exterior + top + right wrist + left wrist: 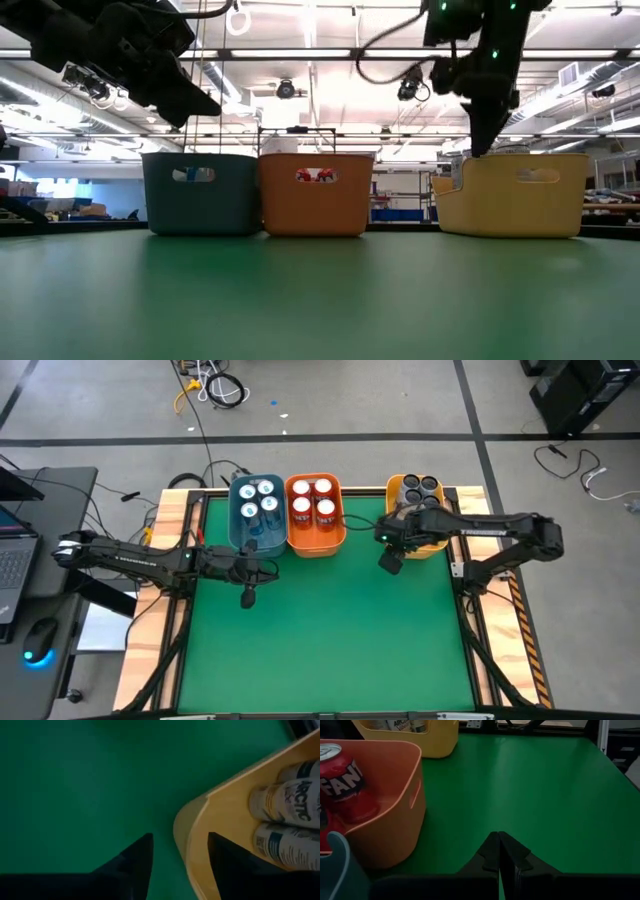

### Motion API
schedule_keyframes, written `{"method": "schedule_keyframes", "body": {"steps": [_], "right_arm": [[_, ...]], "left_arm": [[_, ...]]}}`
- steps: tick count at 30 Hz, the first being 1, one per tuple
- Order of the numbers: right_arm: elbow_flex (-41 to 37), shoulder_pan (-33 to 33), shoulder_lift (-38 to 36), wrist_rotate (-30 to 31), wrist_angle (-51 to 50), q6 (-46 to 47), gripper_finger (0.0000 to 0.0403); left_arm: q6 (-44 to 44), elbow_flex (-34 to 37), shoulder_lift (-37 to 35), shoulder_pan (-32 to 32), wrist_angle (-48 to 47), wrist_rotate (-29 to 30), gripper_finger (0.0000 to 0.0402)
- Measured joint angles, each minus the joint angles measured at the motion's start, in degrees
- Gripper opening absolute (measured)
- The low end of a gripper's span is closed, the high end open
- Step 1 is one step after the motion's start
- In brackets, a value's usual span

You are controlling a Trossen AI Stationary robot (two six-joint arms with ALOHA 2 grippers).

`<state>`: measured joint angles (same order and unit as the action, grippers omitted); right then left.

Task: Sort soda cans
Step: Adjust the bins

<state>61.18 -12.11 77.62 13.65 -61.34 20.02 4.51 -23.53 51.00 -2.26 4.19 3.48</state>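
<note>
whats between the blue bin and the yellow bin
The orange bin holding red cans, then bare green table before the yellow bin; blue bin touches it. High view.

Glossy metal soda cans (312, 501), smooth plastic bins (316, 205), matt green table (320, 640)

The soda cans are sorted by kind into three bins standing in a row at the far edge of the green table (330, 630), all upright with their tops facing up. Four teal-blue cans with white tops (258, 499) fill the blue bin (236, 530) at the left of the row, and four red cans (313, 500) sit in a square in the orange bin (316, 546) touching it. The dark grey cans (420, 488) stand in the yellow bin (394, 491), set apart to the right; four tops show.
</note>
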Motion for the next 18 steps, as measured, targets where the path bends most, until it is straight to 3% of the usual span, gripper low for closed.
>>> {"method": "schedule_keyframes", "body": {"steps": [6, 12, 18], "right_arm": [[-0.85, -2.73, 3.83, -0.07, 0.28, -0.08, 0.0113], [-0.87, -3.21, 6.38, 0.73, 4.81, -4.22, 0.0019], [-0.87, -3.20, 7.60, 1.65, 8.90, -7.46, 0.0013]], "left_arm": [[0.00, 0.00, 0.00, -0.02, -0.05, -0.43, 0.0001], [0.00, 0.00, 0.00, -0.02, -0.03, -0.48, 0.0001], [0.00, 0.00, 0.00, -0.02, -0.03, -0.60, 0.0001]]}}
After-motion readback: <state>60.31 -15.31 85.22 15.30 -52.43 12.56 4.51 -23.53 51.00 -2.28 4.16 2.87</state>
